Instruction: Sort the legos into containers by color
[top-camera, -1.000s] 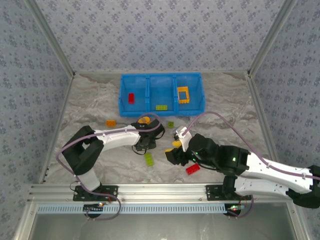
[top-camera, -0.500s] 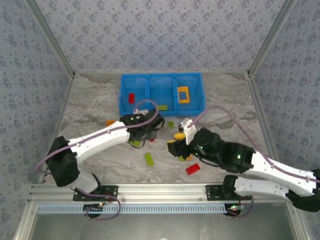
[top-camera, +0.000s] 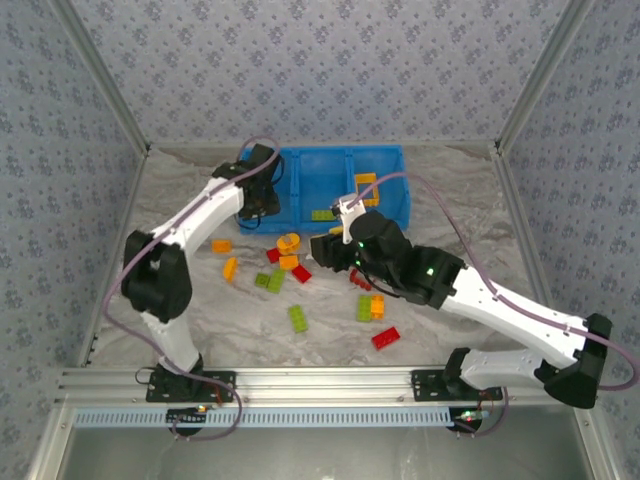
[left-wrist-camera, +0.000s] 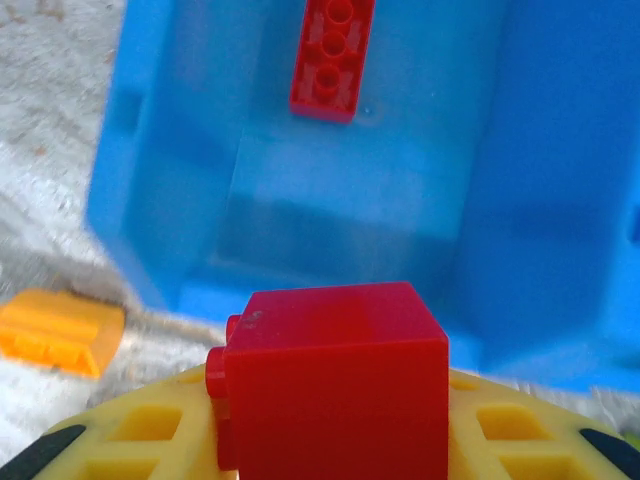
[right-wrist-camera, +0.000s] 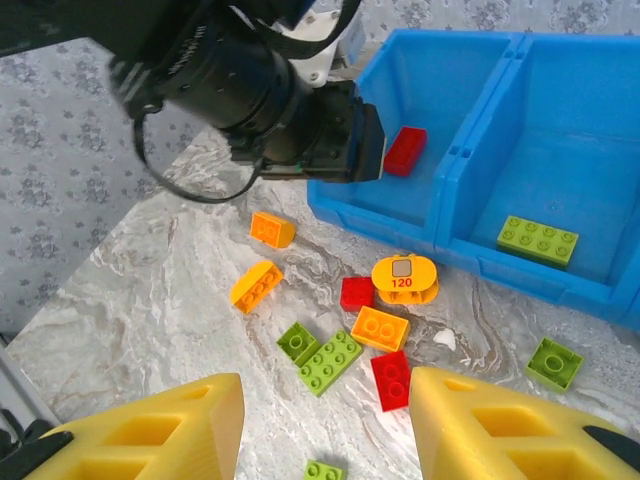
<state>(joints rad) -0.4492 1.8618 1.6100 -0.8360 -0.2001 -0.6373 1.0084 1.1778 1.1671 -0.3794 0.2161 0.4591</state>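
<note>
**Ann:** Both arms have swung up the table (top-camera: 450, 210) in the last second. The left arm (top-camera: 200, 215) has gone from the middle to the left end of the tray (top-camera: 320, 151), and the right arm (top-camera: 470, 290) is just short of its front wall

**Raj:** And the pincers?

**Ann:** The left gripper (left-wrist-camera: 335, 440) is clamped on a red brick (left-wrist-camera: 335, 370), poised at the near edge of the left compartment (left-wrist-camera: 340, 200). The right gripper (right-wrist-camera: 328, 425) has its fingers apart with nothing between them, hanging over the loose legos (right-wrist-camera: 345, 345)

**Raj:** So what's the score?

**Ann:** Early going, I'd say. The tray has one red (left-wrist-camera: 332, 55) on the left, one green (right-wrist-camera: 538, 240) in the middle and an orange frame (top-camera: 366, 185) on the right. The carried brick would make four once it's dropped

**Raj:** And what's left?

**Ann:** Roughly a dozen bricks, reds, greens and oranges all mixed. Most lie in a scatter just in front of the tray. A stray green (top-camera: 298, 318) and a stray red (top-camera: 385, 338) sit nearer the bases, so most of the sorting is still ahead
</note>
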